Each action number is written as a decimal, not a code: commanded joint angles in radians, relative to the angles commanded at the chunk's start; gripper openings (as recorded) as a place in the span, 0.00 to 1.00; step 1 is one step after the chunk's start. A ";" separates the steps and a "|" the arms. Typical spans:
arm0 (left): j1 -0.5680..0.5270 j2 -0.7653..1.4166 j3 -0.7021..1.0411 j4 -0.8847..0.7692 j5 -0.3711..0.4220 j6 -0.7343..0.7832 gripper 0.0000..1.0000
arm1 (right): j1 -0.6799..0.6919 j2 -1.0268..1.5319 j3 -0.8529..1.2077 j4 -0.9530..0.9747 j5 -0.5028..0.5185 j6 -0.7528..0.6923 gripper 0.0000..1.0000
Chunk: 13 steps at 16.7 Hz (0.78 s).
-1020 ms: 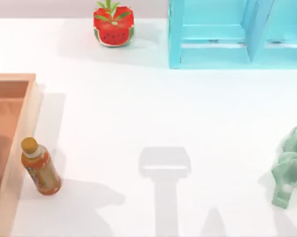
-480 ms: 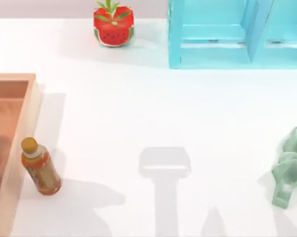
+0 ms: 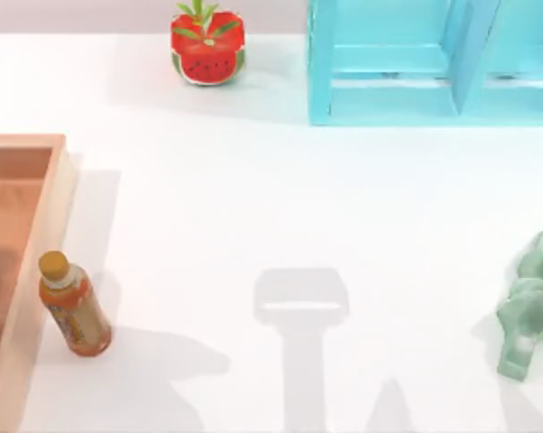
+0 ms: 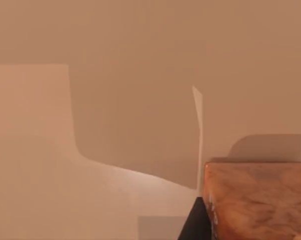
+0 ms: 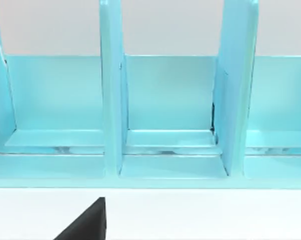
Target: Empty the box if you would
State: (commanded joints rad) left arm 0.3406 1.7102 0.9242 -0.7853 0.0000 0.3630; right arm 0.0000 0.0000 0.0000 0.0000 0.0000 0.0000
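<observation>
box (image 3: pixel 37 234) orange-tan | bottle (image 3: pixel 73 307) orange | shelf (image 3: pixel 389 63) turquoise | table (image 3: pixel 299 198) white

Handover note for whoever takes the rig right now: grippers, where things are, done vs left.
Grippers: whether either is open or shut can't be told.
Box: at the table's left edge, partly cut off in the top view; the visible part of its floor holds nothing.
Bottle: upright on the table, just outside the box's right rim.
Also on the table: watermelon planter at the back, turquoise shelf unit back right, pale green object at the right edge.
Done: the bottle appears to be out.
Left: check the box's hidden part; take out the reddish-brown item at the left gripper.
</observation>
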 joint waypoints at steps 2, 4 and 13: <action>0.000 0.000 0.000 0.000 0.000 0.000 0.00 | 0.000 0.000 0.000 0.000 0.000 0.000 1.00; 0.000 0.000 0.000 0.000 0.000 0.000 0.00 | 0.000 0.000 0.000 0.000 0.000 0.000 1.00; -0.002 -0.011 0.044 0.010 -0.007 -0.001 0.00 | 0.000 0.000 0.000 0.000 0.000 0.000 1.00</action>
State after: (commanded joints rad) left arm 0.3389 1.6992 0.9681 -0.7752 -0.0071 0.3622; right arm 0.0000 0.0000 0.0000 0.0000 0.0000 0.0000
